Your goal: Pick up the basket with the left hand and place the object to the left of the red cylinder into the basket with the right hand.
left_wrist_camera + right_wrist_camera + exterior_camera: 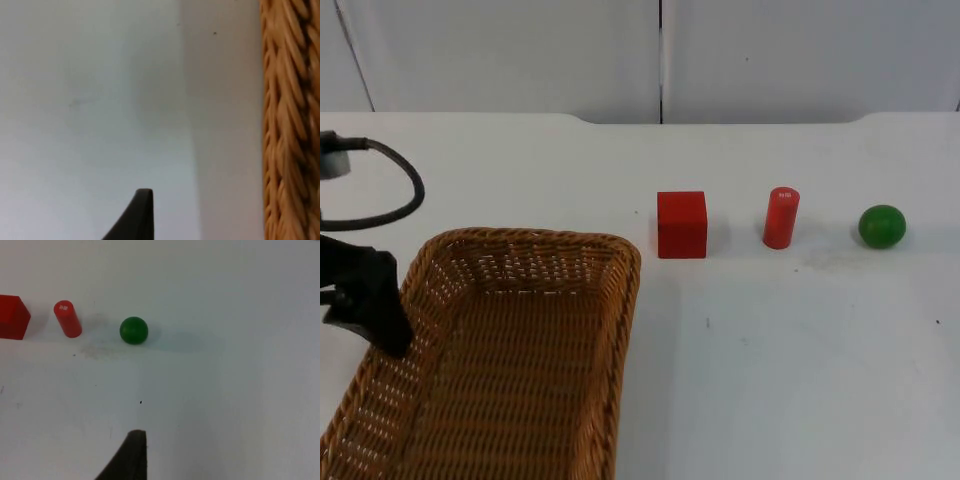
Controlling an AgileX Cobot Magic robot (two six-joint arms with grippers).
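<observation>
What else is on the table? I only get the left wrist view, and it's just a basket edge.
Observer: A red cube, a red cylinder and a green ball stand in a row beyond the basket.
Operator: Which one is left of the cylinder?
Observer: The red cube. It stands apart from the cylinder, close to the basket's far right corner.
Operator: Where's my gripper?
Observer: In the top view the left gripper is at the basket's left rim.
Operator: And the other one?
Observer: The right gripper is over bare table, facing the green ball and not touching anything.
</observation>
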